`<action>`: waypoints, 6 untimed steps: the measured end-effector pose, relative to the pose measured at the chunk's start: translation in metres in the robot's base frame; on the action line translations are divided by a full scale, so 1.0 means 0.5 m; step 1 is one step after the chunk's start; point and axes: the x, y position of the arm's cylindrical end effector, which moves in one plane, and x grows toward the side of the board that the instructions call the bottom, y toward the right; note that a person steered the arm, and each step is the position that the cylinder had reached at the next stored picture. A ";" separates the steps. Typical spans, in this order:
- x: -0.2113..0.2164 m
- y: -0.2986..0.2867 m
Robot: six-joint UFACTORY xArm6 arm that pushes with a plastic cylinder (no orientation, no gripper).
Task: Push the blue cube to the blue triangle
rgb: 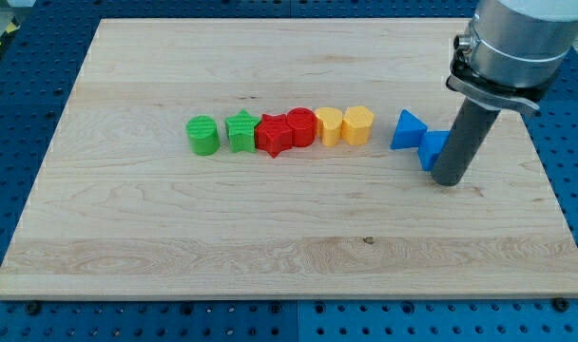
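Observation:
The blue triangle [407, 130] lies on the wooden board [270, 237] at the view's right of the block row. The blue cube [433, 147] sits just right of and below it, touching or nearly touching it. My tip [449, 180] is on the board right against the cube's right side and partly hides it.
A row of blocks runs left of the triangle: a green cylinder [202, 134], a green star [240, 131], a red star [272, 135], a red cylinder [300, 125], a yellow block [329, 124] and a yellow hexagon [358, 124]. The board's right edge is near the rod.

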 end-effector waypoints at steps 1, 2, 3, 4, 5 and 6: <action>-0.023 0.000; -0.035 0.000; -0.056 0.000; -0.068 0.000; -0.076 0.000; -0.084 0.000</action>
